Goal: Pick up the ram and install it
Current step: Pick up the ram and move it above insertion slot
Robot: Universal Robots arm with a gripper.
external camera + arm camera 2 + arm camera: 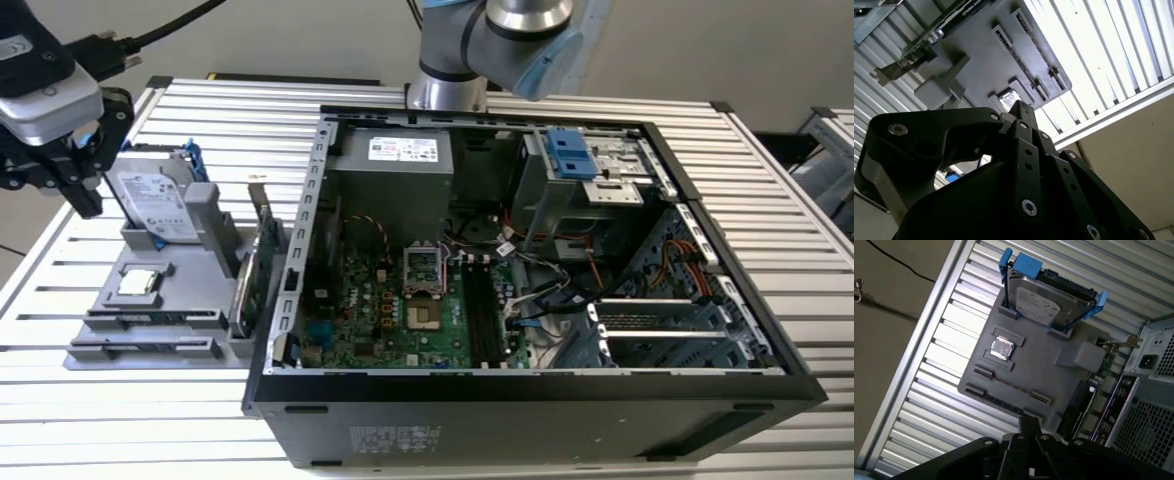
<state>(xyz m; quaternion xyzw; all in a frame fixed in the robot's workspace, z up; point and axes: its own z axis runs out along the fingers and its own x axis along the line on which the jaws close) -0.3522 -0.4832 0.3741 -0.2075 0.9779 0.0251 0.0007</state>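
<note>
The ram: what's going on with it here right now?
The arm's end effector hangs above the grey parts holder, which sits beside the open computer case. The ram seems to stand edge-up in the holder, untouched, near the hard drive in its blue frame. The motherboard's memory slots look empty, so nothing is installed yet.

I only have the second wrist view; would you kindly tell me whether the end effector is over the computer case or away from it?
Observer: Away from it. In the exterior view the end effector hangs by the hard drive on the gray tray, at the exterior view's left of the case.
Operator: Thank you. Is it carrying the ram?
Observer: No. In the first wrist view a thin dark stick, likely the ram, stands on edge in the tray, apart from the end effector.
</note>
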